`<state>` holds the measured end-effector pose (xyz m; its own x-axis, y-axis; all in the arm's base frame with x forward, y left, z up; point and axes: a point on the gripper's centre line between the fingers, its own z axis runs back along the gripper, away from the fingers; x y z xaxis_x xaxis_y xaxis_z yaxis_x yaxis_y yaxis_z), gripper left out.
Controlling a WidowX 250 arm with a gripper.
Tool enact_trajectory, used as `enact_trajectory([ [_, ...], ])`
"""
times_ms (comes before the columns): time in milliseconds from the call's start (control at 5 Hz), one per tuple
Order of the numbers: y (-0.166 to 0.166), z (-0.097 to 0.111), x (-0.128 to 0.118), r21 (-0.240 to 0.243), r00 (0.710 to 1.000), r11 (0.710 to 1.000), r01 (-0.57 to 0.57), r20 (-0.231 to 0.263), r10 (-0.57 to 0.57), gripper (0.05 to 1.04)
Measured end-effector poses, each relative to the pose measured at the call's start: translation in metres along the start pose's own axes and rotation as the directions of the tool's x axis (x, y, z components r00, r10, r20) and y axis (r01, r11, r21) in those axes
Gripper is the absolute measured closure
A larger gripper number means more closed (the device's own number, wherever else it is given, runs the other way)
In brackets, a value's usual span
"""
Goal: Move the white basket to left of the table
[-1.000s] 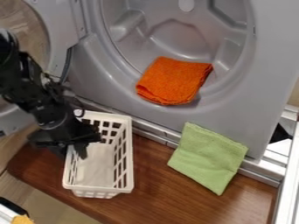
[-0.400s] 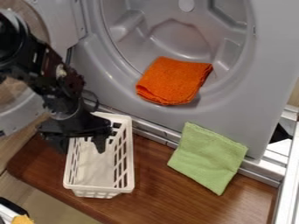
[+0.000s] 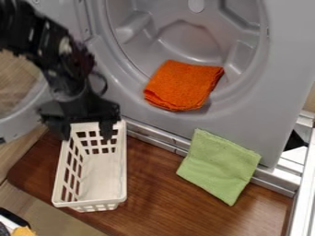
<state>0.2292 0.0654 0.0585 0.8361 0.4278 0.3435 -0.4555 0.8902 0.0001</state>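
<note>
Starting farthest left, seeing a round machine door (image 3: pixel 20 123) standing open beside and behind the tool. Spotting a small yellow-orange thing (image 3: pixel 23 231) poking in well below the tool, near the view's lower corner. Moving right, finding the black tool (image 3: pixel 85 136) hanging over the far end of the white basket (image 3: pixel 90 202), with two fingers spread wide and pointing down, one near each far corner. Holding nothing, though having the basket's far wall showing between the fingers; leaving any contact with the rim uncertain. Seeing the basket standing upright under the tool and stretching away below, resting on the wooden desk (image 3: pixel 166 198) close to the front edge, with slotted sides and an open top. Going on right, finding a folded orange cloth (image 3: pixel 183 85) lying higher than the tool, inside the grey drum opening (image 3: pixel 184 39). Seeing a green cloth (image 3: pixel 218 166) lying lower and well to the tool's right, leaning partly against the machine's lower frame and partly covering the desk.
</note>
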Motion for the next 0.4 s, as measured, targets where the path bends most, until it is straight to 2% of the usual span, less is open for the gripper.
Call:
enact_trajectory([
  [200,-0.008,0.029,0.007,-0.042,0.999,0.999,0.013,0.045,-0.011,0.083],
  [400,-0.012,0.054,0.012,-0.16,0.994,0.987,0.012,0.107,0.005,0.083],
])
